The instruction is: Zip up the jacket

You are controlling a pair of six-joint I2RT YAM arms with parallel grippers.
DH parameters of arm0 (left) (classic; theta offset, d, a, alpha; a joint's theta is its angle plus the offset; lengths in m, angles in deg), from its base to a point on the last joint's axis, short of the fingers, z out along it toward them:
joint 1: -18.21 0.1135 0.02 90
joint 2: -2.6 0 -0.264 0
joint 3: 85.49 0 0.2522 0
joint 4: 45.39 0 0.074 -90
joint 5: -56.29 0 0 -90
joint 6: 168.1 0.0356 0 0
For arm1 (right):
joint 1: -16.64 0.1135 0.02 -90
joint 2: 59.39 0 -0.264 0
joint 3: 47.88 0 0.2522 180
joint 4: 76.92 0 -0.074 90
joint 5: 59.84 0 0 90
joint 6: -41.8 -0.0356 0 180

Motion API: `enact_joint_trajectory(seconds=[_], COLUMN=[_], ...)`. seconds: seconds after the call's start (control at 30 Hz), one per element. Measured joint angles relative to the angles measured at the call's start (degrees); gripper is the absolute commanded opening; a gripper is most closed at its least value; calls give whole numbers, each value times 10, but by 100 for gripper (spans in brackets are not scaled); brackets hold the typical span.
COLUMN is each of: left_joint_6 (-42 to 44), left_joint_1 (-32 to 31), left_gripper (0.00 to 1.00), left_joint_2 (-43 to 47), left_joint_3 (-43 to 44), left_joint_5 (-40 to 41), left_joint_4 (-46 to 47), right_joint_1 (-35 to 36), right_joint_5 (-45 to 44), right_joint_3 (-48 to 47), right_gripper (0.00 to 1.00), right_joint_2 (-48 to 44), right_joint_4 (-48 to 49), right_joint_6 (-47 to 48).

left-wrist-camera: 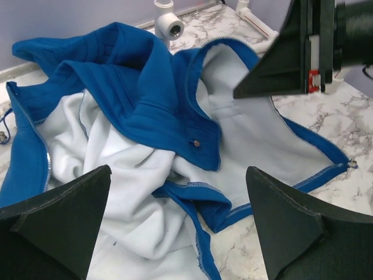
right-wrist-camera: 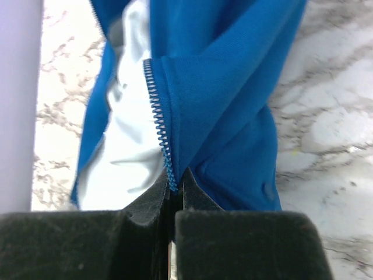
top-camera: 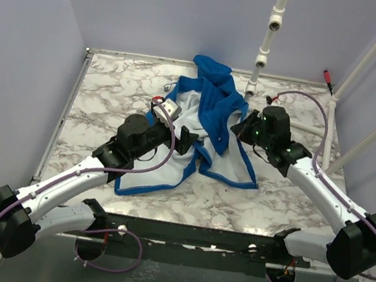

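The royal-blue jacket (top-camera: pixel 210 112) lies open and crumpled on the marble table, its pale lining (left-wrist-camera: pixel 134 192) facing up and the hood bunched at the far side. My right gripper (right-wrist-camera: pixel 175 188) is shut on the jacket's (right-wrist-camera: pixel 227 99) front edge, pinching the fabric right at the blue zipper teeth (right-wrist-camera: pixel 156 116). In the top view the right gripper (top-camera: pixel 238 131) sits at the jacket's right side. My left gripper (left-wrist-camera: pixel 178 230) stands wide open high above the lining and a folded blue hem (left-wrist-camera: pixel 201 195), with nothing between its fingers (left-wrist-camera: pixel 58 224). From above, the left gripper (top-camera: pixel 188 141) hovers over the jacket's middle.
A white pipe frame (top-camera: pixel 263 49) rises behind the jacket, and one pipe fitting (left-wrist-camera: pixel 169 26) stands near the hood. The marble table (top-camera: pixel 111 86) is boxed in by lilac walls on the left and back. A slanted white pipe (top-camera: pixel 375 135) runs along the right side.
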Motion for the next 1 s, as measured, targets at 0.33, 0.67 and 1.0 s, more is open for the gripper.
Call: enact_joint_trajectory(seconds=[0.33,0.67,1.0], left_joint_6=[-52,-107,-64], left_joint_1=[-27,-27,-36], left_gripper=[99,99,99], left_joint_2=[10,81,21], left_joint_3=[-20,-11,-69], left_joint_5=[61,151,254], left_joint_4=[-3,-59,-24], right_joint_1=[146,195,203], right_joint_5=[-103,-141,-146], right_joint_3=[-299,-461,-503], right_gripper=[1,1,1], right_joint_2=[160,300,325], right_joint_4=[-110,-156,-180], right_joint_6=[-42,-66,-84])
